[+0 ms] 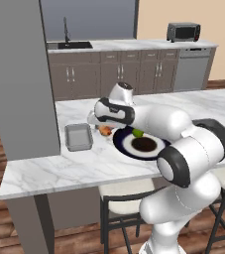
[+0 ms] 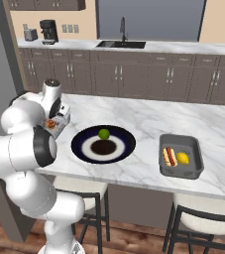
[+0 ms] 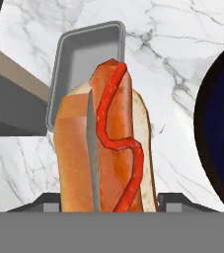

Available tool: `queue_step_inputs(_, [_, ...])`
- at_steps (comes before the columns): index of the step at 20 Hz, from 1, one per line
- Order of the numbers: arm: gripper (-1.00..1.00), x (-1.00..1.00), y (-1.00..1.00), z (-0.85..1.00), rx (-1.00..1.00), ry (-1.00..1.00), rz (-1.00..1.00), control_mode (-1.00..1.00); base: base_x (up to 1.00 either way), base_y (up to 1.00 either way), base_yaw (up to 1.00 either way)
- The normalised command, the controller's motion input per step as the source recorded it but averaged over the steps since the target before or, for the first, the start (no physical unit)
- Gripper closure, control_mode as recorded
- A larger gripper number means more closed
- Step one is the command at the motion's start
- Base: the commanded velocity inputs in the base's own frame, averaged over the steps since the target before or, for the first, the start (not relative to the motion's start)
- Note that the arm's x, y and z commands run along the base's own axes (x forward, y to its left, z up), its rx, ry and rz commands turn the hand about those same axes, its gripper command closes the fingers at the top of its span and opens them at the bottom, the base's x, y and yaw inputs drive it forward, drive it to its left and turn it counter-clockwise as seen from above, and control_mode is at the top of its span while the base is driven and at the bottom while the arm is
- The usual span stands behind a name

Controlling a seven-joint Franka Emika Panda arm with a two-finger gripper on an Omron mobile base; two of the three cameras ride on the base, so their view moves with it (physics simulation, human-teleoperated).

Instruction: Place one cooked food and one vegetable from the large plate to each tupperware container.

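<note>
Large plate [image 2: 84, 139], one, just beside the claw [image 3: 103, 210]: one green vegetable [image 2: 104, 133]. Tupperware containers, two: empty tray [image 1: 79, 137] ahead of the claw; far tray [image 2: 181, 157] with one hot dog [image 2: 169, 156], one lemon [image 2: 183, 158]. Claw clamps second hot dog [image 3: 106, 143] above counter [image 2: 148, 119].

On the surface [image 2: 148, 116] the large plate [image 2: 84, 140] sits mid-way, a lime [image 2: 104, 133] on it at twelve o'clock. One tray [image 2: 195, 151] at its three o'clock holds a hot dog [image 2: 169, 156] and lemon [image 2: 183, 158]; another tray [image 1: 78, 137] lies at nine o'clock.
</note>
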Motion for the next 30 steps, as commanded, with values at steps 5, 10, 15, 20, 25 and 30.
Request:
queue_step_inputs(5, [1.00,0.34,0.11,0.00,0.01,0.04,-0.04,-1.00,0.00,0.00,0.00])
queue_step_inputs(10, [1.00,0.58,0.28,-0.01,-0.03,0.11,0.00,-1.00,0.00,0.00,0.00])
queue_step_inputs(15, [1.00,0.51,0.35,-0.01,-0.04,0.07,0.00,-1.00,0.00,0.00,0.00])
queue_step_inputs(20, [1.00,0.42,0.33,-0.15,-0.01,0.06,0.00,-1.00,0.00,0.00,0.00])
queue_step_inputs(25, [1.00,0.27,0.26,-0.28,0.00,0.07,0.00,-1.00,0.00,0.00,0.00])
queue_step_inputs(30, [1.00,0.34,0.13,-0.36,0.00,0.05,0.00,-1.00,0.00,0.00,0.00])
